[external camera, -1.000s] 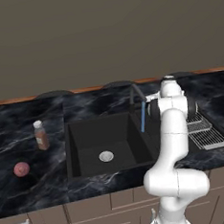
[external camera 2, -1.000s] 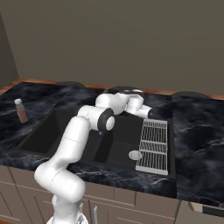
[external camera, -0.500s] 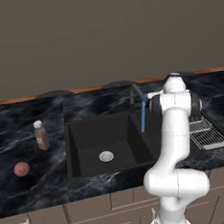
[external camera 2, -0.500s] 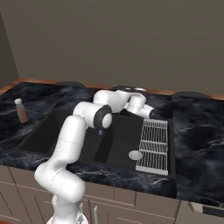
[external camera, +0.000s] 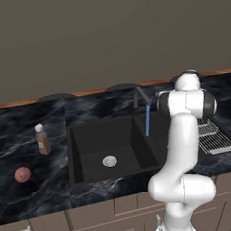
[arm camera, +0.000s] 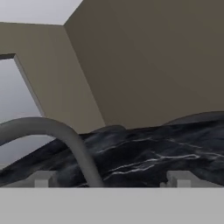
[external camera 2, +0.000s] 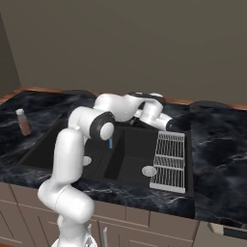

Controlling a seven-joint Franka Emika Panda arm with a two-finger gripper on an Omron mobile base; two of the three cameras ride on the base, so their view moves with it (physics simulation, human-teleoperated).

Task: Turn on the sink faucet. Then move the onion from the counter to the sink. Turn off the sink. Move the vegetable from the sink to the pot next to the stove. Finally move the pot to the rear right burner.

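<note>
Left base view: water is running from the faucet into the sink. One onion is sitting on the tabletop near its front edge, left of the sink, one bottle standing behind it, both well apart from the basin.

Right base view: pincer is hovering at the sink's back edge, beside one wire rack; two drains are showing.

Hand view: fingertips are standing wide apart, gripping nothing; the faucet neck is curving between them.
</note>
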